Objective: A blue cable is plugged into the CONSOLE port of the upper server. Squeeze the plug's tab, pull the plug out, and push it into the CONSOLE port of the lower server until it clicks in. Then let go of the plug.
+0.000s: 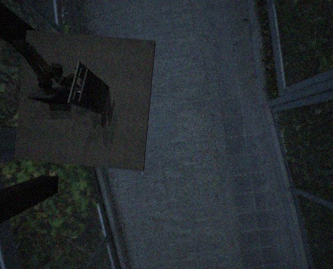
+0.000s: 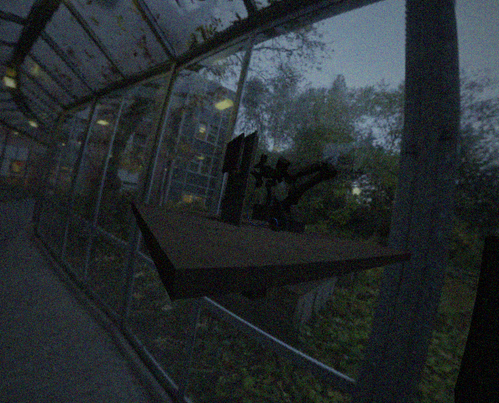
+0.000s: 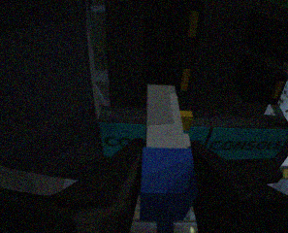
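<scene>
The plug, with a pale front part and blue boot (image 3: 167,170), points away from the wrist camera. My gripper (image 3: 165,148) is shut on it, one dark finger on each side of the boot. The pale front shows along its length, overlapping a teal strip (image 3: 250,144) and the dark face above it. The strip has a CONSOLE label at right and another partly hidden behind the plug. Whether the plug's tip touches anything is unclear. In the top view, the arm reaches to the front of the dark server unit (image 1: 95,91). Which server the plug faces, and the ports themselves, are too dark to tell.
The server unit stands upright on a brown table (image 1: 126,130) (image 2: 241,249), with dark upright panels (image 2: 233,154) in the exterior view. A grey upright strip (image 3: 99,58) is left of the plug in the wrist view. Small yellow parts (image 3: 185,79) show above the teal strip.
</scene>
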### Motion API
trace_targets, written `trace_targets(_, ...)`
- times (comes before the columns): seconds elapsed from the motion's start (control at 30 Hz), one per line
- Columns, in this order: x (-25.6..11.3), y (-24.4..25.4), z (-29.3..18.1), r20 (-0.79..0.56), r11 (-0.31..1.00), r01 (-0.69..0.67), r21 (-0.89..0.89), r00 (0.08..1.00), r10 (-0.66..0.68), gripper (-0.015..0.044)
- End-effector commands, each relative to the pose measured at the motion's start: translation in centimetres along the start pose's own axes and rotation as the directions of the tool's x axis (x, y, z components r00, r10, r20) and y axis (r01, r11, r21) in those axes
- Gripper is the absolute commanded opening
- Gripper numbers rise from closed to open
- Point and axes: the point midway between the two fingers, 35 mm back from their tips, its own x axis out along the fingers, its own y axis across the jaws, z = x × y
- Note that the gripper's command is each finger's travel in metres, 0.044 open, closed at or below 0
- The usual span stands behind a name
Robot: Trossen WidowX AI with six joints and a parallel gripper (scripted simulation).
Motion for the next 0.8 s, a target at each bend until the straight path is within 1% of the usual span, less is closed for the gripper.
trace_targets(0.0, 0.2, -0.3, 0.3, 0.006, 1.0, 0.008, 0.003, 1.0, -0.008, 0.0)
trace_targets(0.77, 1.3, -0.3, 0.6, 0.006, 1.0, 0.009, 0.004, 1.0, -0.009, 0.0)
